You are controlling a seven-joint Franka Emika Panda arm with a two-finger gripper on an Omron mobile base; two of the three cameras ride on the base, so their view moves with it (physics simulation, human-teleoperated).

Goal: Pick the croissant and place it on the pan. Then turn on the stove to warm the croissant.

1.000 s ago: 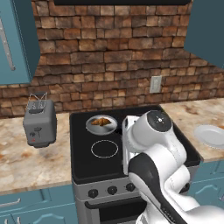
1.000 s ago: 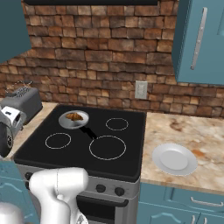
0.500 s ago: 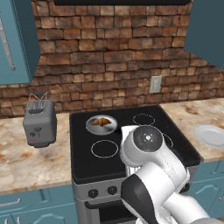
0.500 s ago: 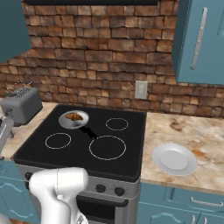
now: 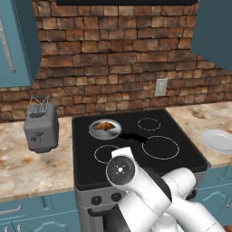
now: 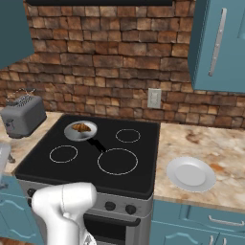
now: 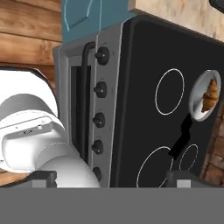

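The croissant lies inside the small silver pan on the back left burner of the black stove. In the right base view the croissant lies in the same pan, whose black handle points toward the stove's middle. In the hand view my gripper is open with nothing between its fingertips. It faces the stove's steel front and its row of black knobs from a distance. The pan and croissant sit far right.
A grey toaster stands on the counter left of the stove, and a white plate lies on the counter to its right. My white arm crosses low in front of the oven door. Blue cabinets flank the oven.
My arm has swung down and to the left, from above the stove top to low before its front. The croissant and pan have not moved.
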